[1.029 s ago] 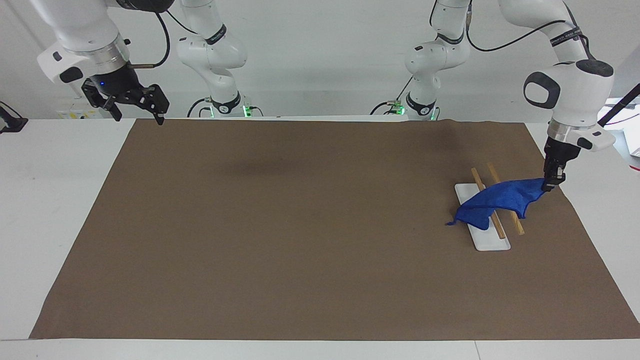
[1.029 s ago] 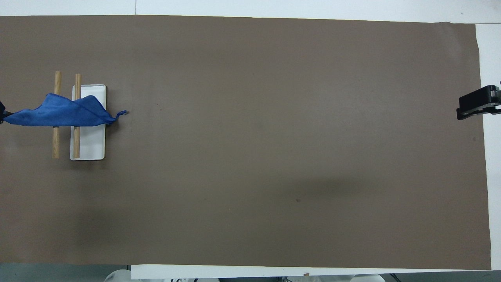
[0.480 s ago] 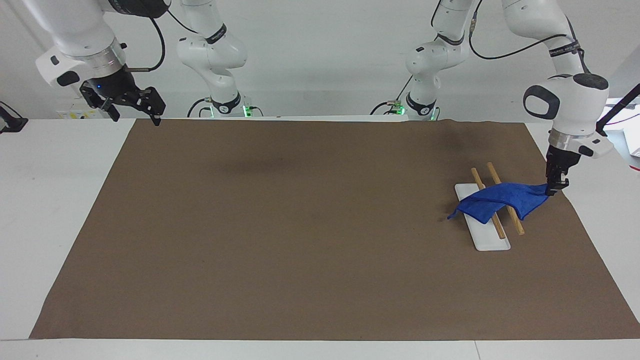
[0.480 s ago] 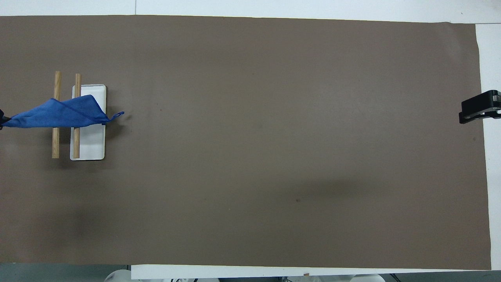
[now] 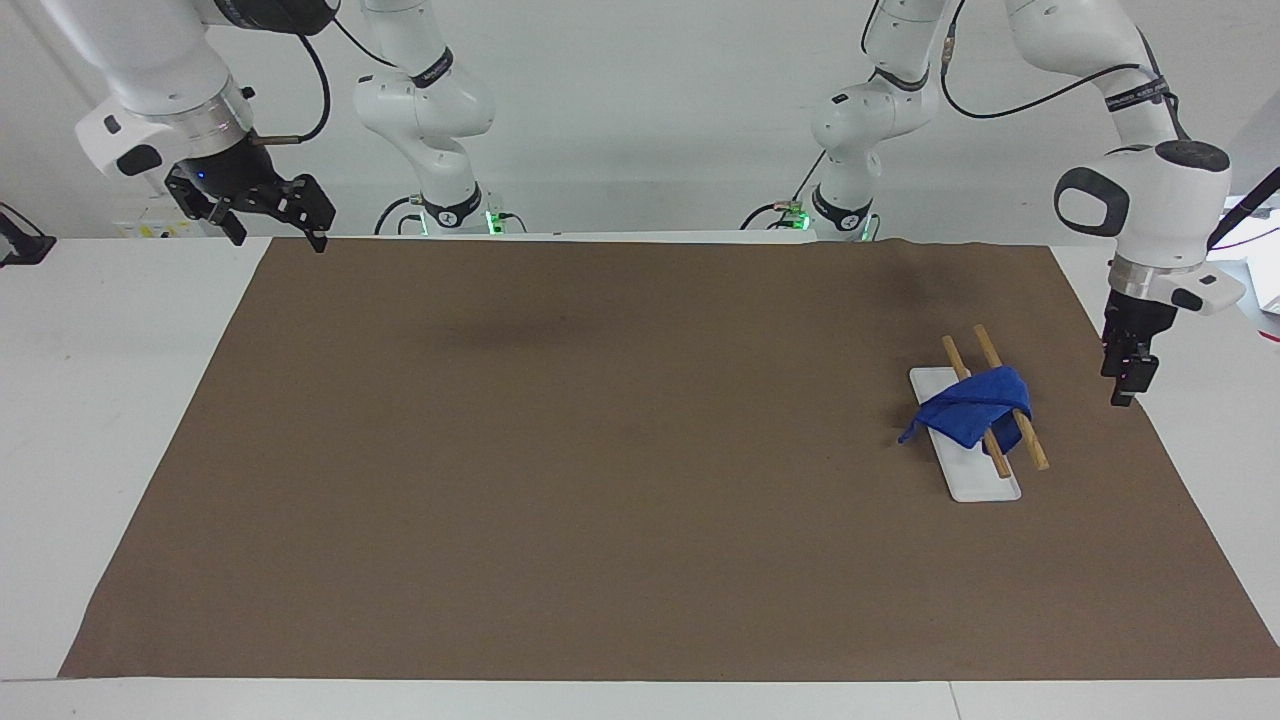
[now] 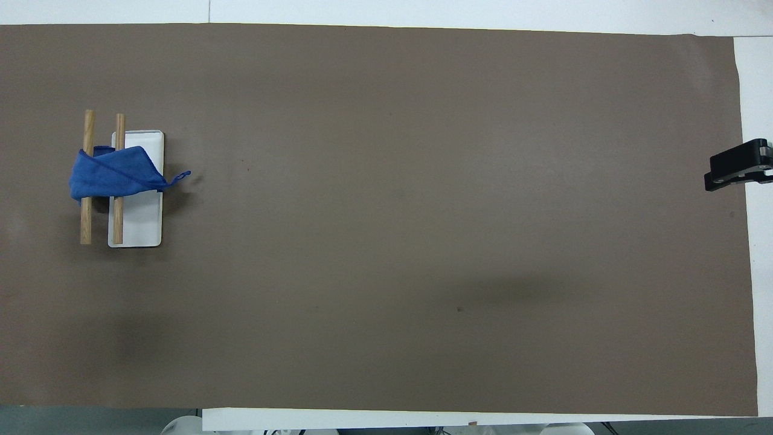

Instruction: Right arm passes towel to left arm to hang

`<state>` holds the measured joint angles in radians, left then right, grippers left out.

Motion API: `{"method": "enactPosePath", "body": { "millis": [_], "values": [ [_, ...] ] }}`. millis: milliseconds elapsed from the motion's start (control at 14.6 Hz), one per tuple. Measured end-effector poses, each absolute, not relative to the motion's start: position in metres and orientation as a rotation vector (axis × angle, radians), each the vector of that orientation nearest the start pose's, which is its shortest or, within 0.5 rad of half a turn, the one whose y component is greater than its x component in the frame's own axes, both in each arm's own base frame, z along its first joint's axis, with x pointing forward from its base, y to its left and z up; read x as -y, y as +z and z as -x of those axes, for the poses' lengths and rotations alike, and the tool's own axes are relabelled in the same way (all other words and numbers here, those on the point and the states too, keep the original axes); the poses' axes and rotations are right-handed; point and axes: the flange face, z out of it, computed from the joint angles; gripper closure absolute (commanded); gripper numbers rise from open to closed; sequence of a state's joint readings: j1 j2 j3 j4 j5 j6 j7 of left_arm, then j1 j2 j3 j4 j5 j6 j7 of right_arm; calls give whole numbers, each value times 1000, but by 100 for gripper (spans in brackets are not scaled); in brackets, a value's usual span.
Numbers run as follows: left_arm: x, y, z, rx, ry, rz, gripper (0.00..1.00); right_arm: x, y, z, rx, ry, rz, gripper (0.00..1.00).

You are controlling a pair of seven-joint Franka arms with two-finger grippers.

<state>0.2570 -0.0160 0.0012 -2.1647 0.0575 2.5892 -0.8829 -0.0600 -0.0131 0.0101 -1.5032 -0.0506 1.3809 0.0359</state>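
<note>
Towel (image 5: 975, 412) draped over two wooden rods (image 5: 1011, 397) on a white base (image 5: 985, 487), clear of both grippers.
Left gripper (image 5: 1125, 385) hangs just beside the rack, over the brown mat's (image 5: 600, 450) edge, holding nothing; whether its jaws are apart cannot be told. Right gripper (image 5: 268, 215), jaws spread, waits over the mat's corner at the right arm's end, well apart from the towel.

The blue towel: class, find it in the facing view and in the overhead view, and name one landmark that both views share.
Facing view: the towel is draped over two wooden rods, toward the left arm's end.
Overhead view: the towel lies on the same rods, at the picture's left edge.
Shared landmark: the white tray under one rod.
</note>
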Motion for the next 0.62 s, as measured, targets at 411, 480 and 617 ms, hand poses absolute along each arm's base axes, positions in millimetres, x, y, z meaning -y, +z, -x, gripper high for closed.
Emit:
{"method": "enactPosePath", "body": {
  "millis": [411, 480, 617],
  "values": [
    [-96, 590, -567, 1534, -330, 2743, 0, 29, 644, -529, -138, 186, 3181, 0],
    [-79, 608, -562, 1465, -256, 2768, 0, 29, 643, -529, -138, 189, 3180, 0],
    [-38, 631, -550, 1233, -99, 2846, 0, 29, 642, -529, -138, 194, 3180, 0]
  ]
}}
